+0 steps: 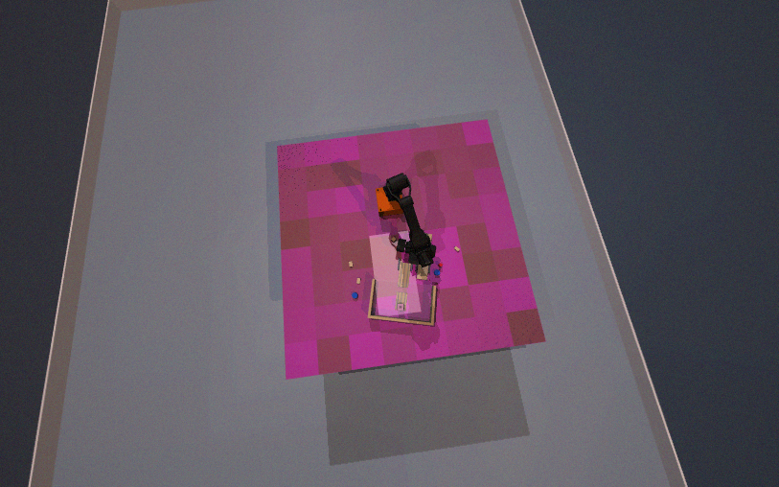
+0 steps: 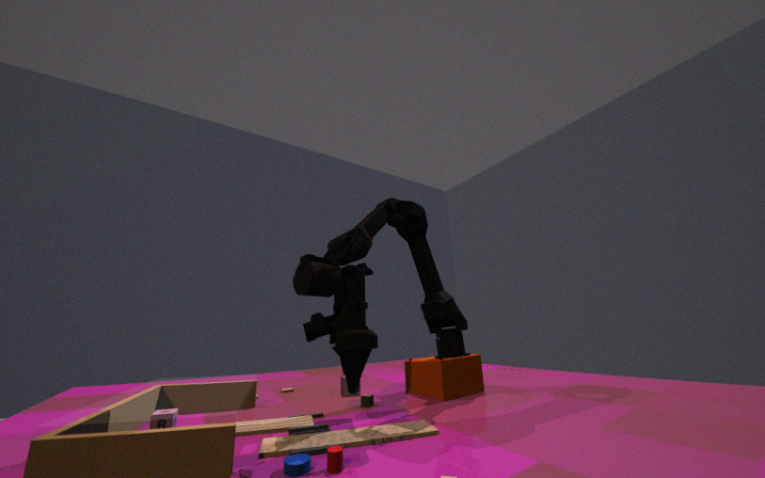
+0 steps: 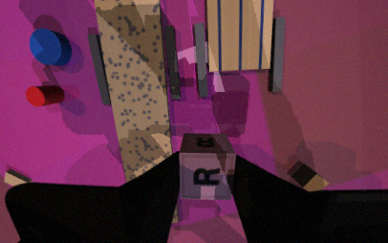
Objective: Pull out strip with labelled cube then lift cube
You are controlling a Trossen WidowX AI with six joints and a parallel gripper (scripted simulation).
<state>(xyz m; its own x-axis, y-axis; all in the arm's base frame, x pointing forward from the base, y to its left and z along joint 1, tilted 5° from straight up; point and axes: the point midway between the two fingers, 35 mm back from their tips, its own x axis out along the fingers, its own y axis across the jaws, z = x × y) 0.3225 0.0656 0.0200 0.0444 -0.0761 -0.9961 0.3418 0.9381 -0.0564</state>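
The black jaws were clenched on the pale cube marked R (image 3: 205, 168), held off the pink checkered surface (image 3: 361, 96). Beyond lay the speckled tan strip (image 3: 137, 91), the blue-striped strip (image 3: 239, 35) to its right, a blue cylinder (image 3: 51, 46) and red cylinder (image 3: 44, 96) left.

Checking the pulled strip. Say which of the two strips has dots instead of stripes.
The left strip in the wrist view, beside the blue and red cylinders. The right strip carries blue lines.
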